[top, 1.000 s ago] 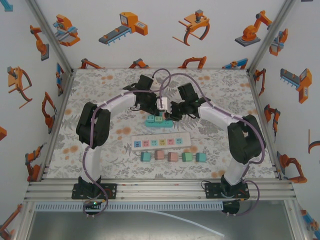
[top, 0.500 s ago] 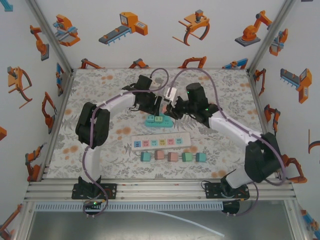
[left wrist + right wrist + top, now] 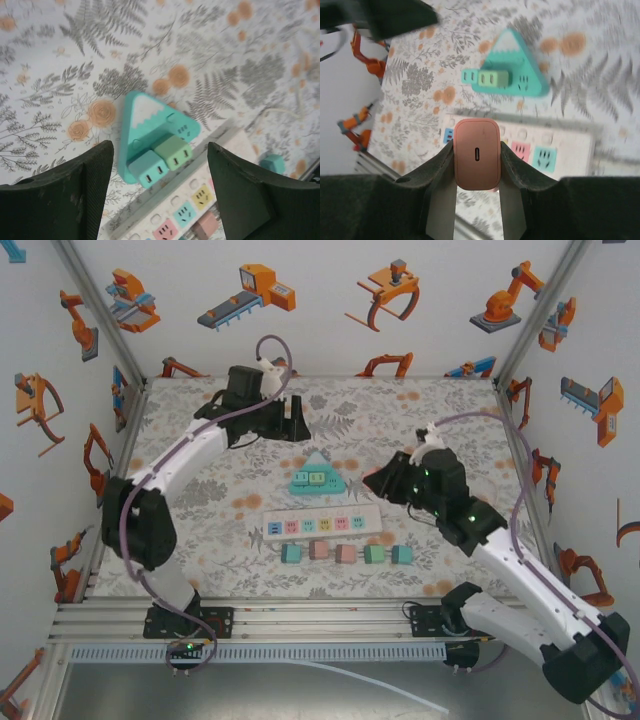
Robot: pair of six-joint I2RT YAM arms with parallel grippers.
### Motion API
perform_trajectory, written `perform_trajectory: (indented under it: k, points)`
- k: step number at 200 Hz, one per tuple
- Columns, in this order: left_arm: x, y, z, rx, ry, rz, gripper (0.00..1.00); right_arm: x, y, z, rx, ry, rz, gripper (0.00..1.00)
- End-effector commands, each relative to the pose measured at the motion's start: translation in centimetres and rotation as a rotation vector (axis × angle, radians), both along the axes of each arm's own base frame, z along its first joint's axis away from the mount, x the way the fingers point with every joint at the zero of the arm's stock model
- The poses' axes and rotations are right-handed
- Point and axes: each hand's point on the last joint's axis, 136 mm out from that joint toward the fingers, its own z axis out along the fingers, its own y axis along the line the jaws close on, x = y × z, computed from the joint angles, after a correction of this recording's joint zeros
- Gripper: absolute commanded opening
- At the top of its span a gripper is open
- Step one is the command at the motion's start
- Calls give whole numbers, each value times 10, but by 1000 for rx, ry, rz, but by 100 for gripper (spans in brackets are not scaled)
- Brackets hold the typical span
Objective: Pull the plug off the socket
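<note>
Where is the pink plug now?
In the right wrist view, the pink rounded plug is clamped in the right hand, near the long white power strip.

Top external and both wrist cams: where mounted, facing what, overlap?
Top external: above and behind the bases, looking down at the table; both arms show.
Left wrist: looks down past open left gripper at the teal triangular socket.
Right wrist: looks down past right gripper, shut on pink plug.
Shared: socket and white power strip, in all three.

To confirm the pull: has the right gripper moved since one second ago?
Yes. The right gripper, shut on the pink plug, went from above the teal triangle socket to its right, nearer the right end of the white power strip.
</note>
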Motion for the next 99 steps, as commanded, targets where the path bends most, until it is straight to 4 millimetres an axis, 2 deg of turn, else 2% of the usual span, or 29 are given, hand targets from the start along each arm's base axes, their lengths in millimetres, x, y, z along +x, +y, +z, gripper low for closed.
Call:
perform_trajectory:
  k: [1, 22, 51, 75, 99]
  points:
    - [-31, 0, 53, -116, -116, -50, 71, -27, -22, -38, 105, 222, -186, 0]
    - [-77, 1, 79, -168, -241, -142, 71, -53, -30, -57, 111, 291, -220, 0]
    - [-157, -7, 88, -106, -416, -373, 71, -83, -33, -88, 109, 407, -235, 0]
    - [-230, -8, 80, -16, -603, -616, 73, -104, -27, -117, 92, 493, -223, 0]
    - [-284, 0, 64, 41, -758, -807, 74, -117, -23, -143, 57, 539, -224, 0]
